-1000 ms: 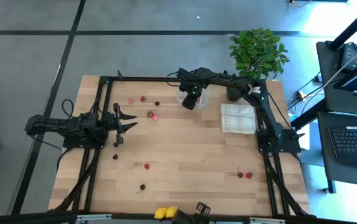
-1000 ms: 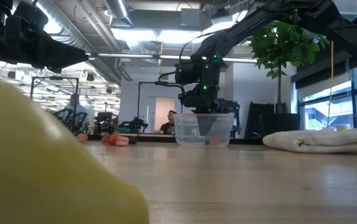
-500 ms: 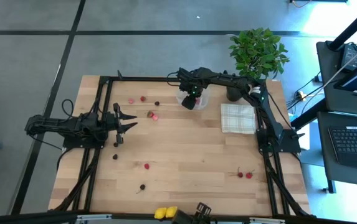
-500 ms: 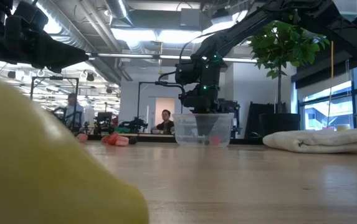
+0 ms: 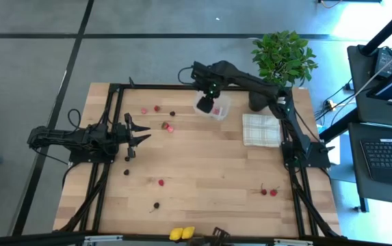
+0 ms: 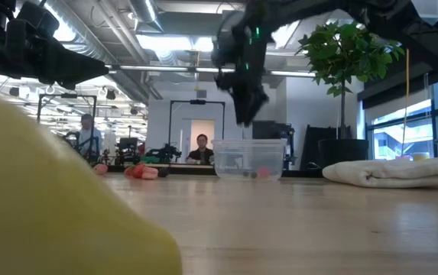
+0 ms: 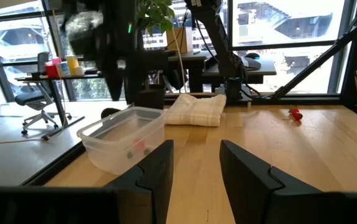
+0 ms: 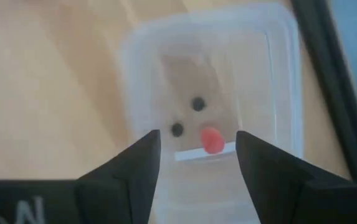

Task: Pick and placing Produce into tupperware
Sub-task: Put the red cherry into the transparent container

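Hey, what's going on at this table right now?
The right pincer hangs open above the tupperware, which holds a red berry and two dark ones. More produce lies scattered on the table. The left pincer waits open at the table's left side.

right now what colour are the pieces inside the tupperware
One red piece and two dark ones in the clear tupperware; the right wrist view shows it best.

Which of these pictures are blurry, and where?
Low view: a yellow piece sits against the lens, out of focus, and the right gripper is motion-smeared. Left wrist view: that arm is smeared too. Right wrist view: soft, though the tupperware shows three pieces.
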